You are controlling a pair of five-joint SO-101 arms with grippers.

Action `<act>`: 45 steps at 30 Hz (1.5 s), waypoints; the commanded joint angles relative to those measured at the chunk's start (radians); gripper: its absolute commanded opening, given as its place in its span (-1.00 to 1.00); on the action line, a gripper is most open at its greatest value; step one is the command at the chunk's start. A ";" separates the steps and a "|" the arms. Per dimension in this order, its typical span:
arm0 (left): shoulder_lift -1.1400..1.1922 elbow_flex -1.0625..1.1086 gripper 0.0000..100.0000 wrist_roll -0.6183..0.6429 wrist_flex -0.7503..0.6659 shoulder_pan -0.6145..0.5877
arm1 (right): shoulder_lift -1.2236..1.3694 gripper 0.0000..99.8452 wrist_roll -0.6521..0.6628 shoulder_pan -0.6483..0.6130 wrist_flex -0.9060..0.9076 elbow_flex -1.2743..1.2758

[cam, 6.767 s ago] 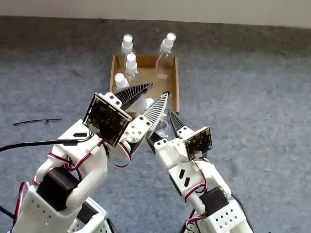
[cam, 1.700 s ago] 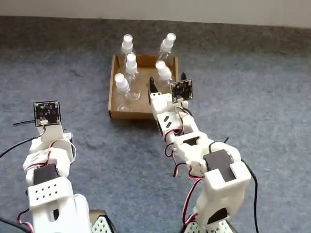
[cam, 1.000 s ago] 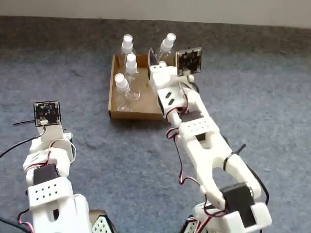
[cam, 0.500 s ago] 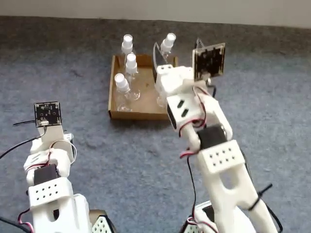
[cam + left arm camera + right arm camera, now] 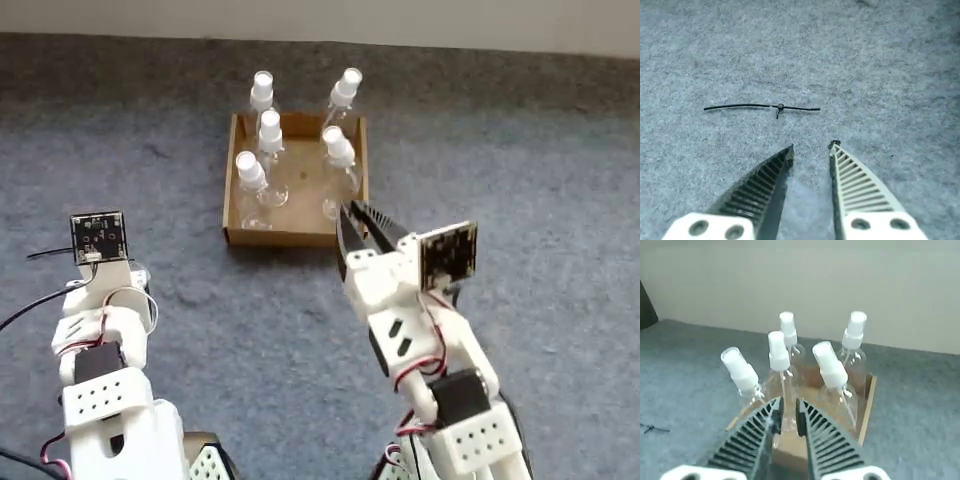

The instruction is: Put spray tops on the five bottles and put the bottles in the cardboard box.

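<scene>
Bottles [image 5: 830,365] stand in cardboard box [image 5: 868,395] beyond right tool [image 5: 787,402].

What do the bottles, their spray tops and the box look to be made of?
The bottles look like clear, glossy plastic, possibly glass: their inner tubes show through. The spray tops seem opaque white plastic, slightly shiny. The cardboard box is dull brown with thin walls, so probably cardboard.

Dim, soft, even light; shadows faint and diffuse.
</scene>
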 commanded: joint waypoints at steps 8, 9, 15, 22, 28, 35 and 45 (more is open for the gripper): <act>-0.019 -0.200 -0.76 0.000 0.178 0.015 | -0.311 -0.99 -0.005 0.143 0.349 0.208; -0.019 -0.211 -0.76 0.000 0.193 0.015 | -0.320 -0.99 -0.005 0.159 0.352 0.208; -0.019 -0.174 -0.75 -0.002 0.221 0.016 | -0.337 -0.99 -0.005 0.180 0.369 0.331; -0.019 0.035 -0.75 -0.005 0.041 0.088 | -0.335 -0.99 -0.005 0.185 0.372 0.463; -0.019 0.199 -0.75 -0.005 -0.203 0.148 | -0.335 -0.99 -0.005 0.236 0.375 0.464; -0.010 0.226 -0.75 -0.005 -0.230 0.170 | -0.334 -0.99 -0.005 0.288 0.533 0.464; -0.018 0.226 -0.76 -0.002 -0.087 0.163 | -0.332 -0.99 -0.005 0.286 0.794 0.464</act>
